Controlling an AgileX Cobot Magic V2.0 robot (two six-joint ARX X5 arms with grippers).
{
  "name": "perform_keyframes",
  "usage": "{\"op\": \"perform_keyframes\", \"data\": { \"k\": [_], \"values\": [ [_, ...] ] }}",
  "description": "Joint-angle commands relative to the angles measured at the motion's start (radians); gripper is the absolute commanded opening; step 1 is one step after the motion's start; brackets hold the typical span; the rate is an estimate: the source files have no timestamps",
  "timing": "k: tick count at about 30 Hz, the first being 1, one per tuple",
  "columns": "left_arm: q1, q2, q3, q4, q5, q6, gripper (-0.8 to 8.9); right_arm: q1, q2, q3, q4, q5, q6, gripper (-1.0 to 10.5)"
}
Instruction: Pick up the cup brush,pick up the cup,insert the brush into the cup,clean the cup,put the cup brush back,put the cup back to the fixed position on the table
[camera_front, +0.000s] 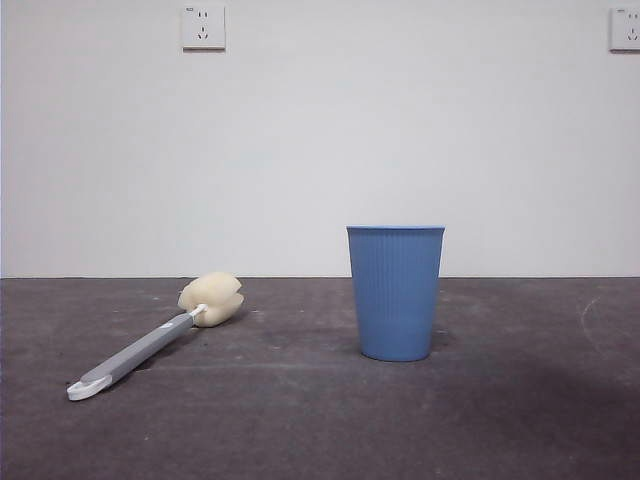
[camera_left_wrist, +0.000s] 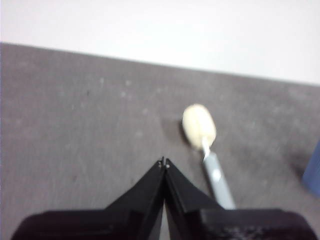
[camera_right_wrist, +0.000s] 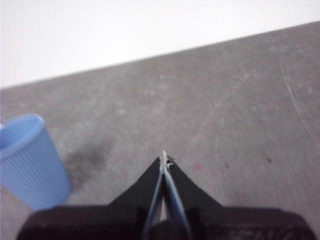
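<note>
Black and clenched tight, my left gripper (camera_left_wrist: 164, 162) hangs above the worktop with its two jaws pressed tip to tip and nothing between them. Just beside it on my left wrist feed lies the cup brush (camera_left_wrist: 204, 142), a slim grey handle ending in a pale cream-yellow lobed sponge head; the handle runs close past the jaw tips without touching them. My right gripper (camera_right_wrist: 164, 159) is likewise clamped on nothing, hovering over bare surface, with the cup (camera_right_wrist: 30, 160), a blue ribbed plastic tumbler, standing off to one side of it, near but apart. On the front feed neither arm shows. There the cup brush (camera_front: 160, 338) lies flat on the dark grey matte worktop (camera_front: 520, 420), white looped end toward the camera and sponge head farther back, well apart from the upright cup (camera_front: 396, 292).
</note>
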Motion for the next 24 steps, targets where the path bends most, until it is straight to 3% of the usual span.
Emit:
{"op": "perform_keyframes", "data": {
  "k": [1,9,13,17,24],
  "values": [
    [0.002,-0.001,0.057,-0.012,0.000,-0.054,-0.06,0.000,0.028,0.059,0.019,-0.006,0.027,-0.1],
    [0.002,0.069,0.254,-0.167,0.051,-0.072,-0.06,0.001,0.260,0.276,-0.023,-0.150,0.033,-0.1],
    [0.002,0.159,0.387,-0.268,0.101,-0.060,-0.06,0.001,0.413,0.431,-0.165,-0.299,-0.051,-0.1],
    [0.002,0.261,0.515,-0.406,0.139,-0.002,-0.06,0.001,0.540,0.588,-0.351,-0.396,-0.134,-0.1],
    [0.001,0.425,0.698,-0.692,0.196,0.122,-0.06,0.001,0.682,0.816,-0.658,-0.424,-0.260,-0.1]
  ]
}}
